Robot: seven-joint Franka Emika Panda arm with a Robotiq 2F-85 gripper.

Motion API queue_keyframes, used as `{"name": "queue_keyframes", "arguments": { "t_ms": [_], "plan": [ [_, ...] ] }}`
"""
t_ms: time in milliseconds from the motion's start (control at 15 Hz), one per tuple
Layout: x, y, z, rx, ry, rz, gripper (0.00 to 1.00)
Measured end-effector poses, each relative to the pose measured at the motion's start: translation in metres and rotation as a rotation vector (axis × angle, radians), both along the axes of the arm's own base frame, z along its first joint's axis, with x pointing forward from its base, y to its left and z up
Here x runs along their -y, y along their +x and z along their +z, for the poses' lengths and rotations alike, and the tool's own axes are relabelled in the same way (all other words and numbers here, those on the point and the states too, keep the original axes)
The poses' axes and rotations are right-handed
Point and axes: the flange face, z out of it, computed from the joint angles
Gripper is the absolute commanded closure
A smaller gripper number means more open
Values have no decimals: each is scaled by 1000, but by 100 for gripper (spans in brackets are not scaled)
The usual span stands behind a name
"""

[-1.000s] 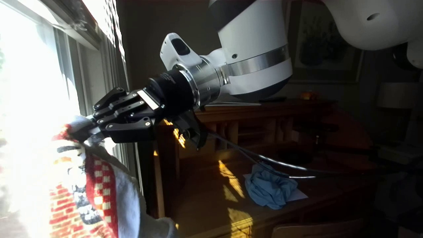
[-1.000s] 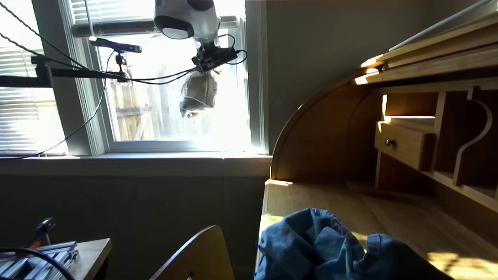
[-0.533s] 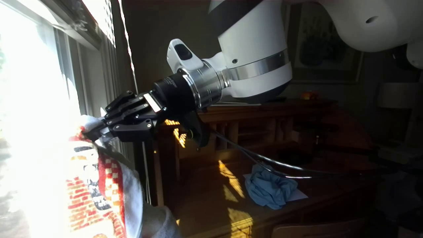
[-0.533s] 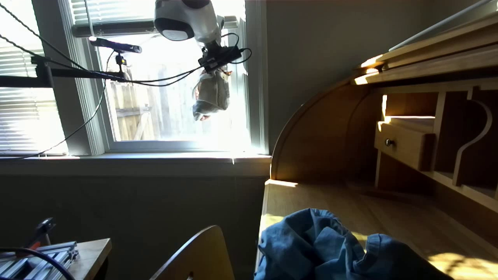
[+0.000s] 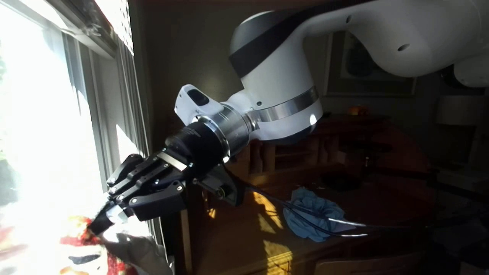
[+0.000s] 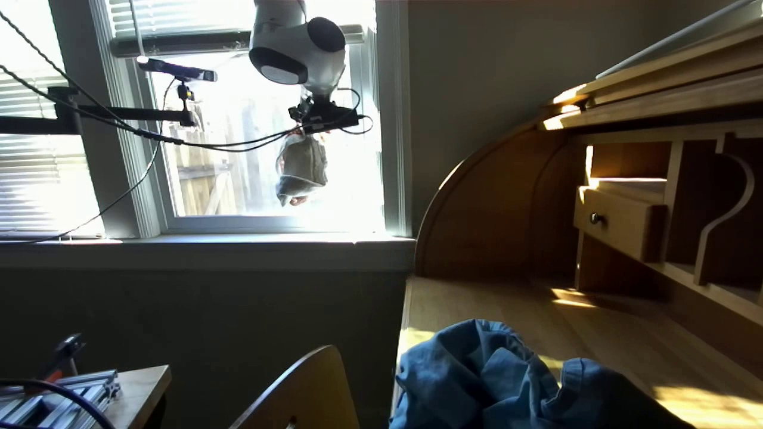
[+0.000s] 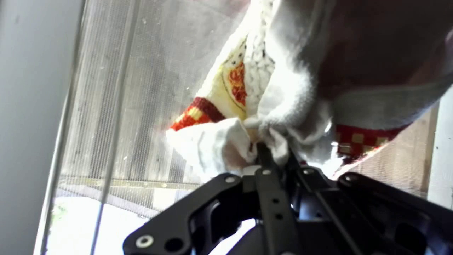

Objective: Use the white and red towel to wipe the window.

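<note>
- In the wrist view, the Robotiq gripper is clenched on a bunched fold of the white and red towel.
- The towel dangles beneath it, in front of the window; from here I can't tell whether they touch.
- The Panda arm hangs before the window's upper part in an exterior view.
- Close beside the window stands a rolltop desk, and on it, farther from the window, lies a rumpled blue cloth.
- Before the window, too, sits a slim dark camera.
</note>
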Motion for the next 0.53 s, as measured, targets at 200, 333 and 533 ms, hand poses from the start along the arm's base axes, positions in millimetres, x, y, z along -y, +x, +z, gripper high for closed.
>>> {"name": "queue_keyframes", "arguments": {
  "t_ms": [200, 333, 533],
  "plan": [
    [-9, -7, -26, -83, 0, 105, 98],
    [-13, -10, -37, -120, 3, 149, 98],
    [-11, -4, -41, -135, 1, 142, 97]
  ]
}}
